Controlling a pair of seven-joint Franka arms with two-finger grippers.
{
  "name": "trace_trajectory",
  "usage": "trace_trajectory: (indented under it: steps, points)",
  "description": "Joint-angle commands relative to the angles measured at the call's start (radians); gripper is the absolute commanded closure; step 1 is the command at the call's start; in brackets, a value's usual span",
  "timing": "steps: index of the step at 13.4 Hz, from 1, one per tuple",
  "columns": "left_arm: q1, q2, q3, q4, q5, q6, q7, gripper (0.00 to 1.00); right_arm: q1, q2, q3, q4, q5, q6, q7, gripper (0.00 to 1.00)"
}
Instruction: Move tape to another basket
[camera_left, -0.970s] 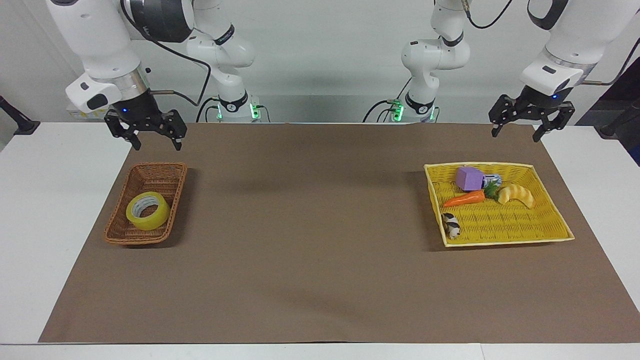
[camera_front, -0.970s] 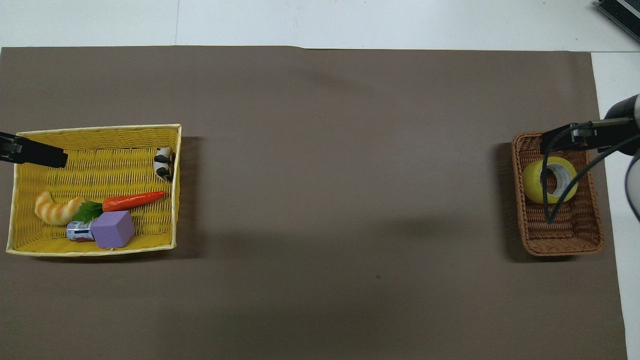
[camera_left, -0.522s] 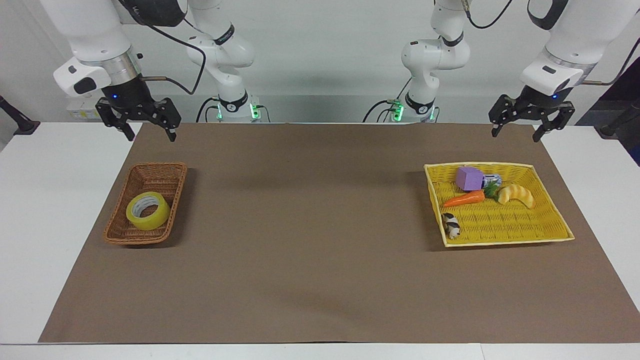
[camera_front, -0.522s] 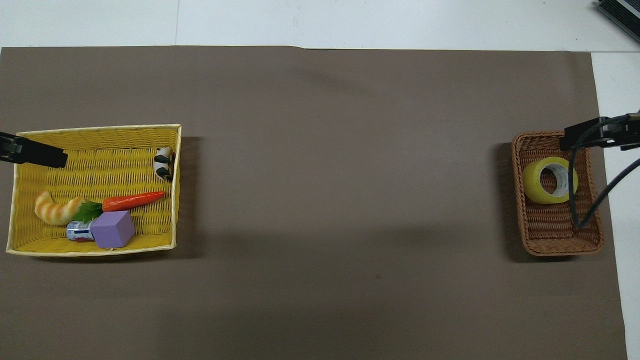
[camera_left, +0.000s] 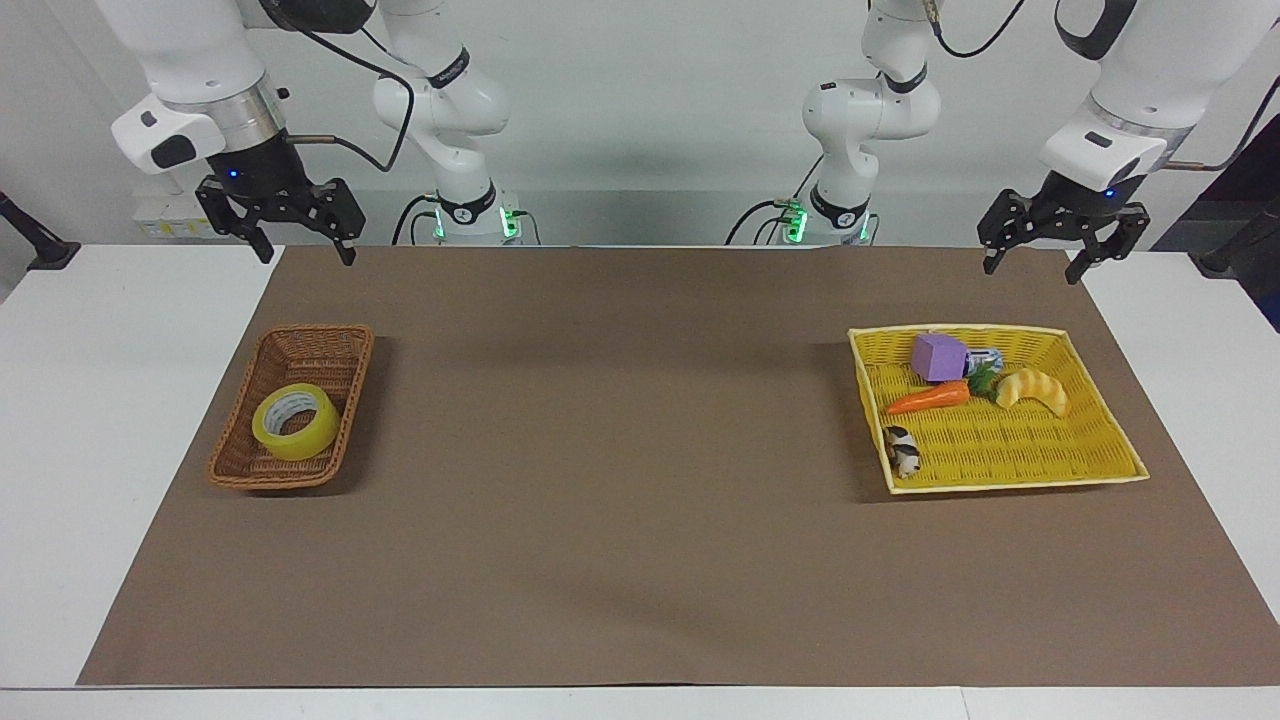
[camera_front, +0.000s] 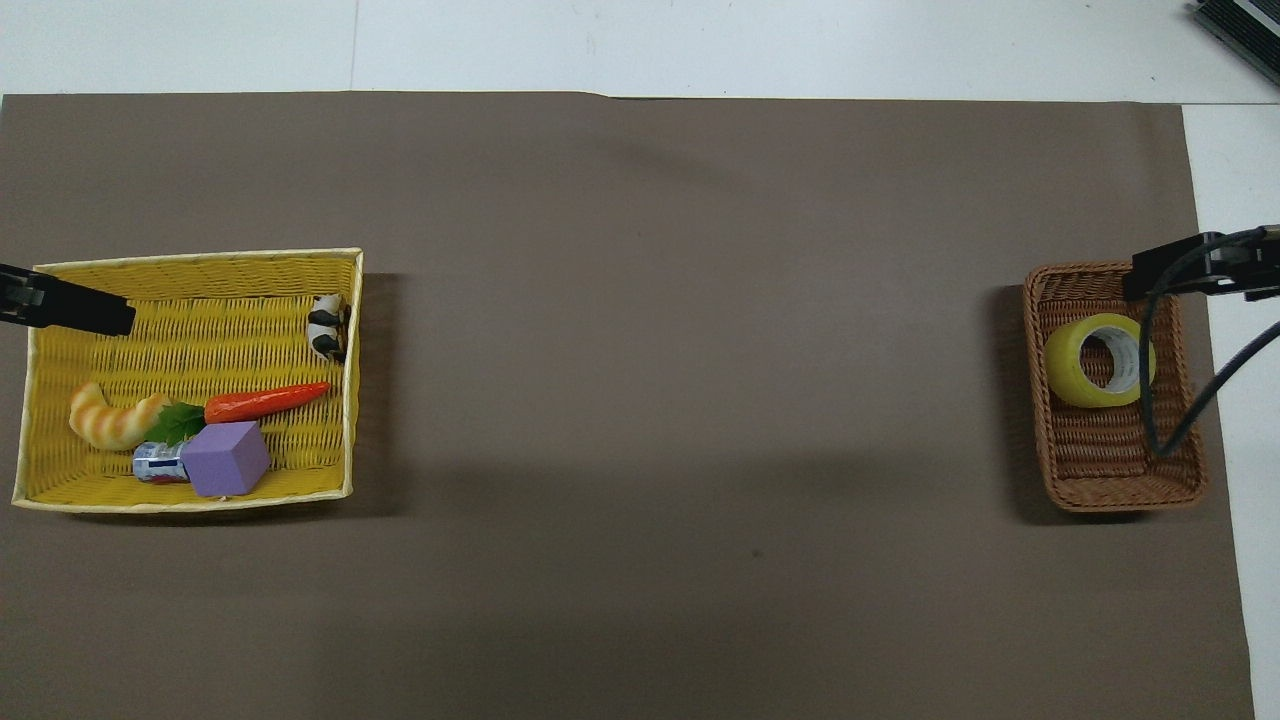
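The tape (camera_left: 300, 440), a yellow roll with a white core, lies in the dark brown wicker basket (camera_left: 300, 350) at the right arm's end of the table. Both also show in the overhead view, the tape (camera_front: 1065, 365) in the basket (camera_front: 1110, 470). My right gripper (camera_left: 305, 255) is open and empty, high in the air over the mat's edge, apart from the basket. One of its fingers (camera_front: 1165, 272) shows in the overhead view over the basket's rim. My left gripper (camera_left: 1032, 272) is open and empty, waiting in the air at the left arm's end.
A wide yellow woven tray (camera_left: 1010, 486) lies at the left arm's end. It holds a purple cube (camera_left: 937, 357), a toy carrot (camera_left: 928, 398), a croissant toy (camera_left: 1035, 390), a small can (camera_left: 988, 358) and a black-and-white toy (camera_left: 904, 450). A brown mat (camera_left: 620, 450) covers the table.
My right gripper has risen and drawn back from over the brown basket toward its base. The tape, the baskets and the left arm have not moved.
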Motion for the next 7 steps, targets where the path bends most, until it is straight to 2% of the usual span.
trace_trajectory:
  steps: [1,4,7]
  points:
    - [0.012,-0.017,-0.008,-0.02,-0.001,0.011,-0.006,0.0,0.052,-0.032,-0.069,-0.035,0.027,-0.005,-0.008,0.0]
    - [0.012,-0.017,-0.008,-0.02,-0.001,0.011,-0.006,0.0,0.112,-0.04,-0.121,-0.042,0.021,-0.017,-0.009,0.0]
    - [0.012,-0.017,-0.008,-0.02,-0.001,0.011,-0.006,0.0,0.1,-0.055,-0.127,-0.069,0.026,-0.017,-0.012,0.0]
